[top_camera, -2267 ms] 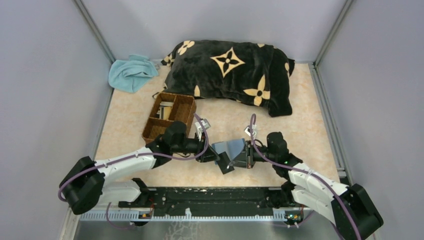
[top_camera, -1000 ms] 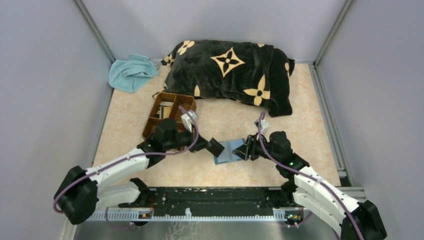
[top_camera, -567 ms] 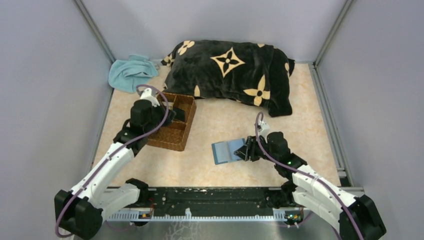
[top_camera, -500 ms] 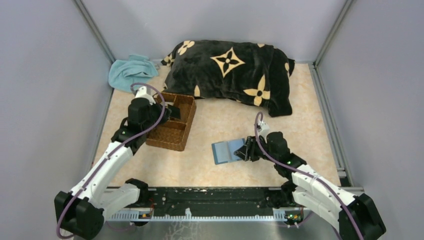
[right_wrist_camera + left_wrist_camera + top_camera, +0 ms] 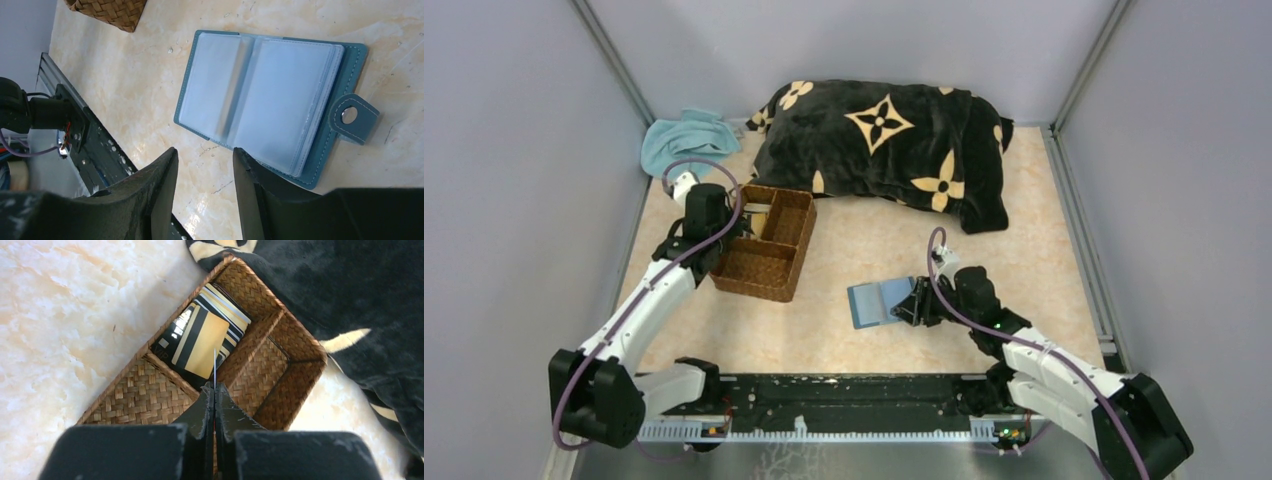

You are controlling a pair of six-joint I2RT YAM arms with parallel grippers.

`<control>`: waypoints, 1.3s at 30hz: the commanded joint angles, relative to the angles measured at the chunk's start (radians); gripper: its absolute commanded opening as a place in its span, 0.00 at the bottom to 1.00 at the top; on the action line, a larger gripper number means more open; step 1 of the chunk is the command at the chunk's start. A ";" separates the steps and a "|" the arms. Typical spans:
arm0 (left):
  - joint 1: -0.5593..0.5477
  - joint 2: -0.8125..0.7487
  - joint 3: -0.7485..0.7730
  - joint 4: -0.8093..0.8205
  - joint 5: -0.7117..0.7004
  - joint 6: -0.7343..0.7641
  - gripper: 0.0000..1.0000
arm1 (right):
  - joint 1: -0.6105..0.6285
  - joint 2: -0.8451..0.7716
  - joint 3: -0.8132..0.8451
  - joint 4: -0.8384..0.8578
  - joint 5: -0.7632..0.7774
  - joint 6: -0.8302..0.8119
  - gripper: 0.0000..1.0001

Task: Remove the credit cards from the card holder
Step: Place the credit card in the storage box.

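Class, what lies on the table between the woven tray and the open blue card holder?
Nothing: the top view shows only bare table between woven tray and card holder.

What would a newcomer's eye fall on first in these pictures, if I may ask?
Probably the black pillow with tan flowers, lying at the far end. Next, the teal card holder lying open before the open right pincer. The left pincer holds a card edge-on above the woven tray, where black-and-gold cards lie.
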 commanded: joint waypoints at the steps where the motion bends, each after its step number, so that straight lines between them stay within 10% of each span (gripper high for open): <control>1: 0.036 0.053 0.057 0.087 0.001 0.057 0.00 | -0.002 0.012 -0.003 0.082 -0.025 -0.001 0.45; 35: 0.067 0.364 0.156 0.222 0.043 0.496 0.01 | -0.002 0.087 -0.026 0.135 -0.024 -0.023 0.43; 39: 0.067 0.347 0.133 0.242 0.052 0.503 0.17 | -0.002 0.087 -0.027 0.131 -0.028 -0.025 0.43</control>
